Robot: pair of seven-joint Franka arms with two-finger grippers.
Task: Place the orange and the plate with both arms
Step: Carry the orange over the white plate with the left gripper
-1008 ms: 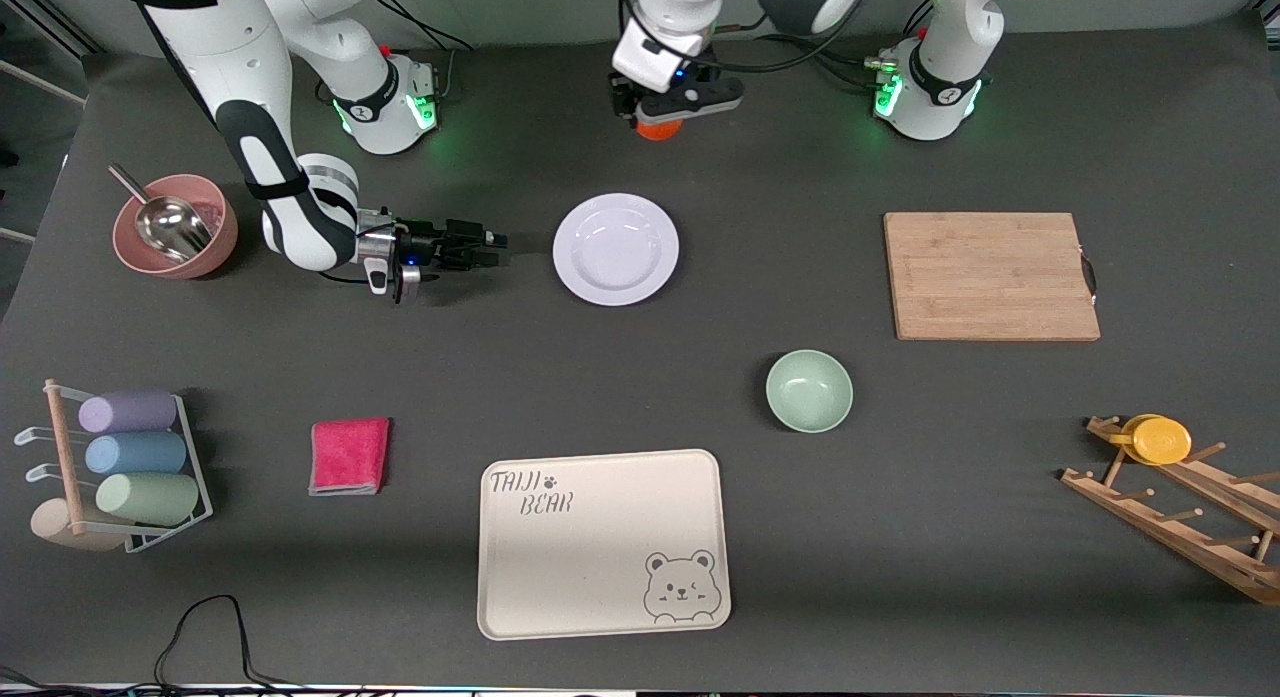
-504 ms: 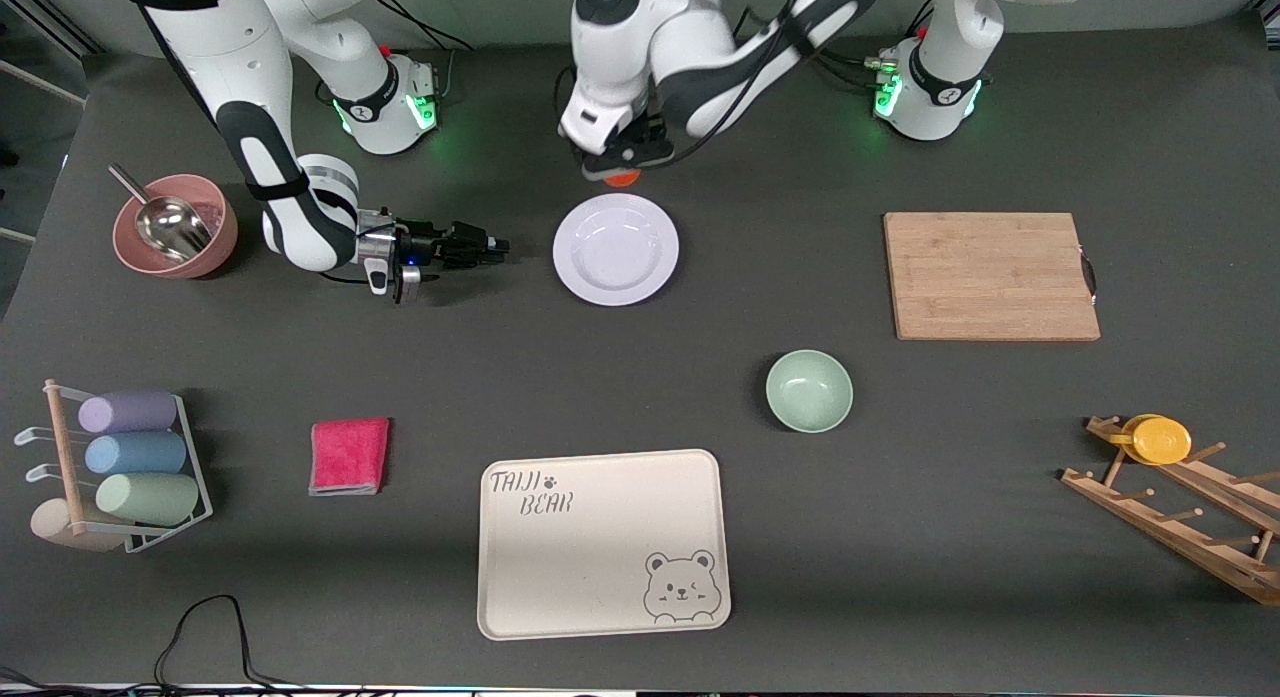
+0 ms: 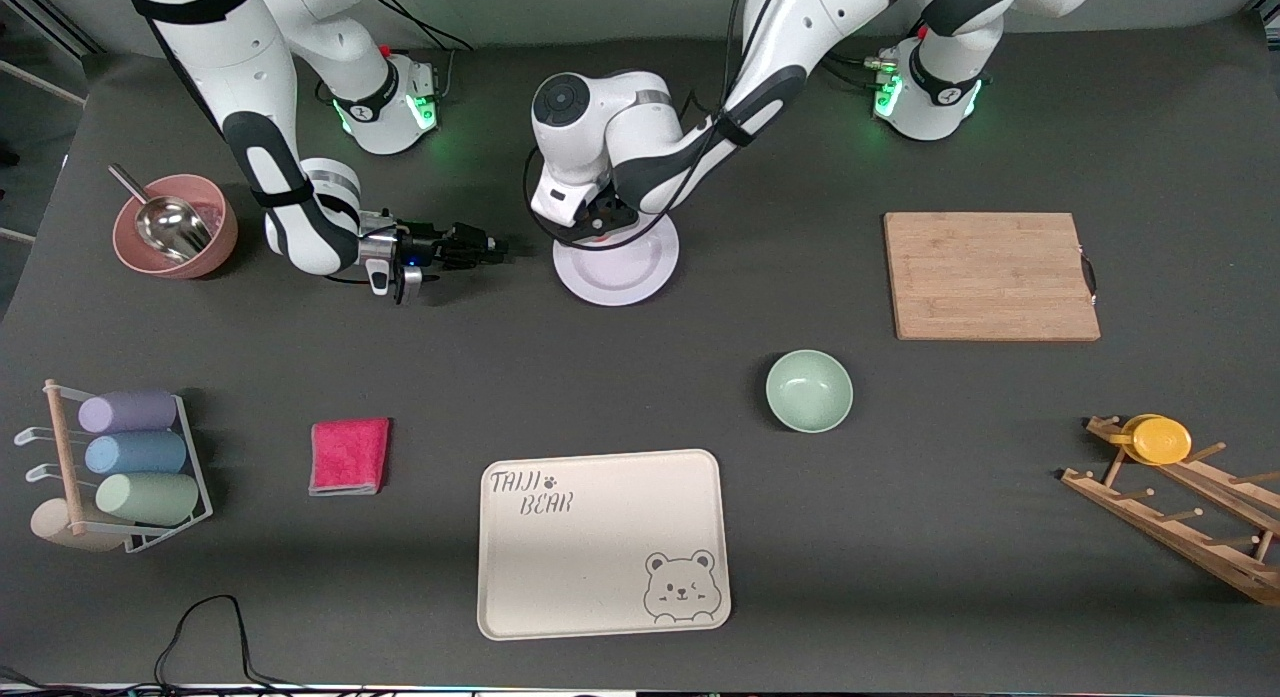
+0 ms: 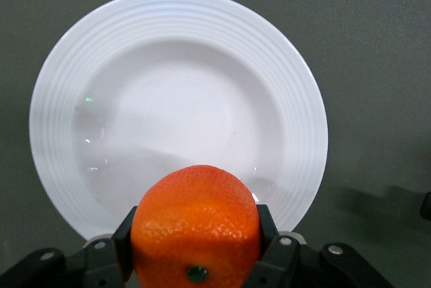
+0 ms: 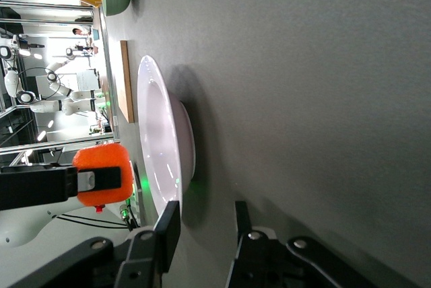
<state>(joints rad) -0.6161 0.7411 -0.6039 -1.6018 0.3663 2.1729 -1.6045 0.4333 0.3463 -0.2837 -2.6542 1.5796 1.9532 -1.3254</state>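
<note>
since the earlier frame the orange (image 4: 195,224) has been carried, clamped in the left gripper (image 3: 592,224), over the plate (image 3: 625,272) for release, while the right gripper (image 3: 478,249) is held beside the rim, parted and empty.

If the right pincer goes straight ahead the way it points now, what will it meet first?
Most likely the rim of the plate: the open right pincer lies low beside it, aimed at its edge, with bare table between them.
</note>
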